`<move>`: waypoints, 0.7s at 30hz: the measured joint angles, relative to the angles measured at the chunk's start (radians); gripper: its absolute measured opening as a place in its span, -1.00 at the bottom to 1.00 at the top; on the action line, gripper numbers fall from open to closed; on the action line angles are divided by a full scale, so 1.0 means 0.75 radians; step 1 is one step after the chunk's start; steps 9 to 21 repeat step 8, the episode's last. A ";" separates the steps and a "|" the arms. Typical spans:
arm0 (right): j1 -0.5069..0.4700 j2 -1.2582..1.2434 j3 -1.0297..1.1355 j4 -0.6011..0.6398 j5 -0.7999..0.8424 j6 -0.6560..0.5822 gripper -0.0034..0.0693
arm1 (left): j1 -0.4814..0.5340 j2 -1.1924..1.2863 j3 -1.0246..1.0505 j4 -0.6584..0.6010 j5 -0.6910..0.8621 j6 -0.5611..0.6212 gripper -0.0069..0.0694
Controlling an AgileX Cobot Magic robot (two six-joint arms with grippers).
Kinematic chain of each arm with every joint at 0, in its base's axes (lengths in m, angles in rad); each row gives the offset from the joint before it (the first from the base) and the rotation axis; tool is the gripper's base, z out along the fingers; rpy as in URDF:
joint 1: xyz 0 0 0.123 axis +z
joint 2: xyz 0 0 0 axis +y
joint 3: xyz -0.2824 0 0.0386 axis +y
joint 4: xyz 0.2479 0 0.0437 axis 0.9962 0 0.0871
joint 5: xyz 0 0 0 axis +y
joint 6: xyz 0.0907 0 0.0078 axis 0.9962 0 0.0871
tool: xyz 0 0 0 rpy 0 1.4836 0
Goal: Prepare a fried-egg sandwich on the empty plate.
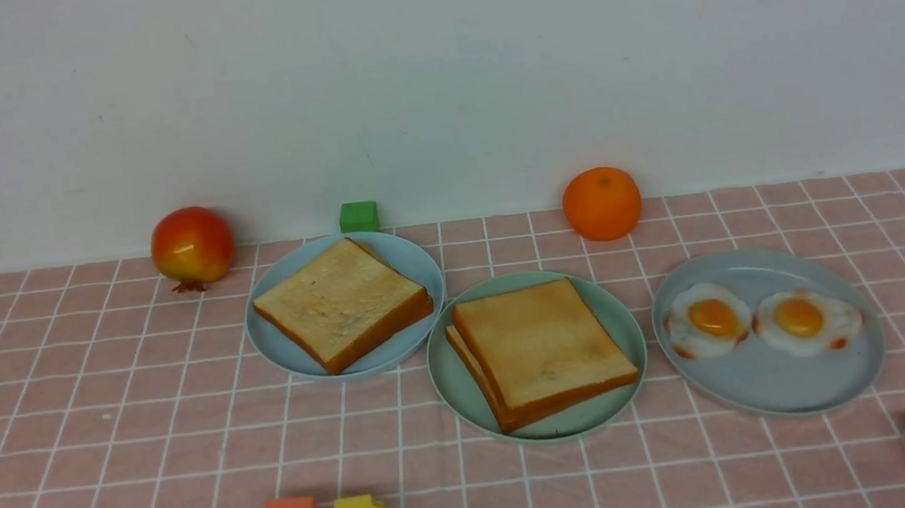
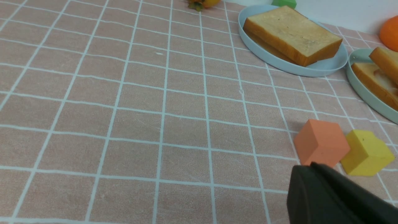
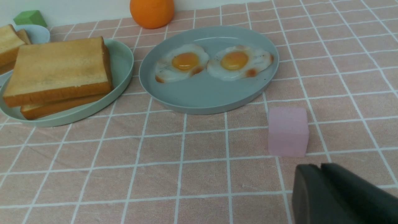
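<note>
While both hands (image 2: 314, 169) (image 3: 320, 169) sit closed and empty, the sandwich (image 1: 544, 350) lies well apart on the plate (image 1: 618, 324).

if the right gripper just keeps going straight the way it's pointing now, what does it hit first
Probably the pink cube, which sits just ahead of the right gripper. Beyond it is the plate with two eggs. Depth is hard to judge here.
</note>
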 joint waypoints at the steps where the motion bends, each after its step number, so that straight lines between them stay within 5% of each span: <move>1: 0.000 0.000 0.000 0.000 0.000 0.000 -0.69 | 0.000 0.000 0.000 0.000 0.000 0.000 -0.79; 21: 0.000 0.000 0.000 0.000 0.000 0.000 -0.68 | 0.000 0.000 0.000 0.000 0.000 0.000 -0.79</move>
